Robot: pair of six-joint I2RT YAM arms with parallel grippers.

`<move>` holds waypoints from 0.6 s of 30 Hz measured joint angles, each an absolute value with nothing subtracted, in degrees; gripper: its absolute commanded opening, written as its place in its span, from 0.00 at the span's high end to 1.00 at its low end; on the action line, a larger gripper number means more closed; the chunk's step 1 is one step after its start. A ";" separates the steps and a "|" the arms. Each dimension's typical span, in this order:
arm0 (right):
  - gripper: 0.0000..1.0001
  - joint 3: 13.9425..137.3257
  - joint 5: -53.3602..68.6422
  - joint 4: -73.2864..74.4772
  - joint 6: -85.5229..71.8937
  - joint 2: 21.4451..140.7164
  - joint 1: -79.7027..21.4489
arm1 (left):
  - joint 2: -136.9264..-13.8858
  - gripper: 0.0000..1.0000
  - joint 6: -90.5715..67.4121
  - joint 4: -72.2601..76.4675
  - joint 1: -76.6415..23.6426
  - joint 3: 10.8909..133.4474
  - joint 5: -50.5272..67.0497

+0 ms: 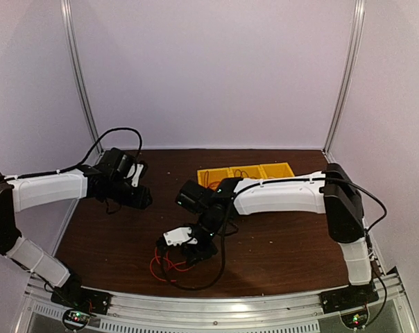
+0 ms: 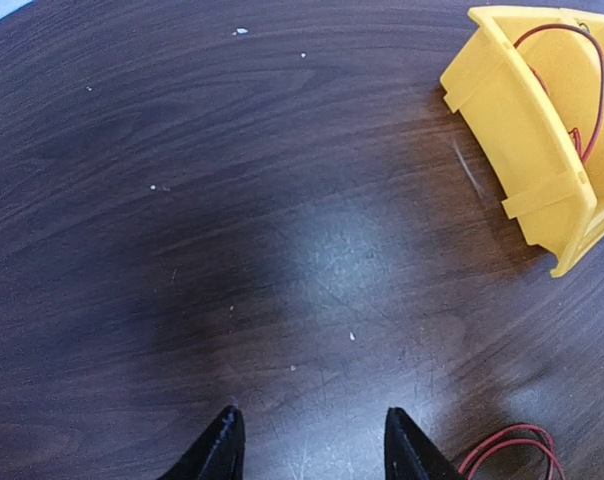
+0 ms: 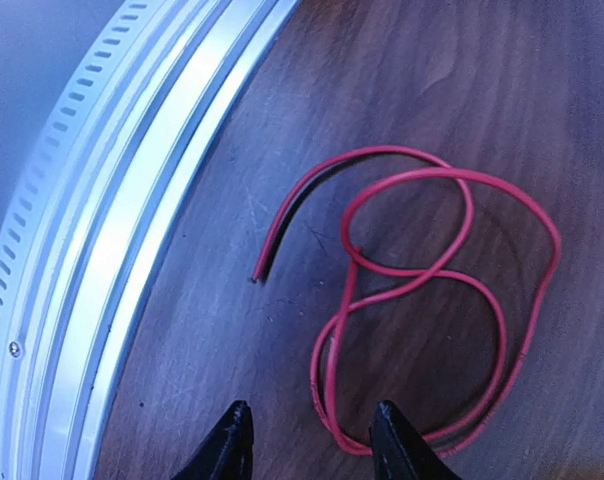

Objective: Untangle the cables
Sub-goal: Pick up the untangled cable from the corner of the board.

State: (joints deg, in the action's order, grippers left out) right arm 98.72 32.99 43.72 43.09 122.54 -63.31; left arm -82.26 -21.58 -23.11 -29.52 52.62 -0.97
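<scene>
Brown wood-grain tabletop carries everything. At the left of the top view, the left tool hangs low over bare wood. Its wrist view shows the fingers moderately apart with nothing between them. At lower centre, the red cable lies in loose overlapping loops near the metal rail at the tabletop's front edge. The right tool hovers just above it, fingers parted wider than the wire. One bend of a loop shows in the gap; whether it is touched I cannot tell. Right of centre, at the back, a yellow bin holds more thin red wire.
</scene>
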 measured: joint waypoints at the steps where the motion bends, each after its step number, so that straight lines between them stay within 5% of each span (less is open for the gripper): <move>1: 0.59 99.07 32.91 43.90 43.16 123.33 -63.90 | -81.91 0.51 -21.58 -23.07 -29.39 52.47 -0.93; 3: 0.66 99.96 32.53 44.12 43.07 125.19 -64.73 | -81.19 0.51 -21.54 -22.65 -29.17 52.38 -0.23; 7: 1.00 102.17 31.55 44.31 41.91 128.27 -65.01 | -80.09 0.51 -21.30 -22.13 -28.91 52.27 0.78; 18: 1.00 113.58 29.65 49.93 40.77 123.81 -64.69 | -74.50 0.53 -19.84 -17.41 -28.86 47.75 5.37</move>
State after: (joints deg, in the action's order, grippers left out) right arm 113.58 29.65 49.93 40.77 123.81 -64.69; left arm -74.50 -19.84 -17.41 -28.86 47.75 5.37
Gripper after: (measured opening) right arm 0.013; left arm 0.479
